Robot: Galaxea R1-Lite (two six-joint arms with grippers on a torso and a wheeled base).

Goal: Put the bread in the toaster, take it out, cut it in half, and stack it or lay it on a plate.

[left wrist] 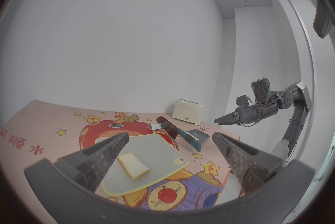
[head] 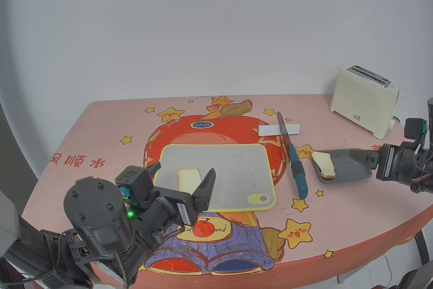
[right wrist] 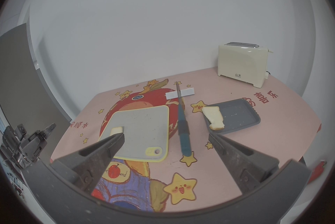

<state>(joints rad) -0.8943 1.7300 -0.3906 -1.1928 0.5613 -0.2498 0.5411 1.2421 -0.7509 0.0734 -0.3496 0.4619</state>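
Bread: one half (head: 188,180) on cutting board (head: 234,168), other half (head: 324,164) over plate (head: 354,168) rim
Left gripper (left wrist: 170,135): wide open, empty
Right gripper (right wrist: 166,135): wide open, empty

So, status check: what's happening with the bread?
Left gripper, right gripper open, empty. One bread half on cutting board, other half on grey plate rim. Knife between them, blocking nothing.

A pink table (head: 370,213) carried a cutting board (head: 234,172) — just right of the board lay a knife (head: 295,166), farther right a grey plate (head: 352,168), behind its right corner a white strip (head: 270,130), far back-right a toaster (head: 364,100).
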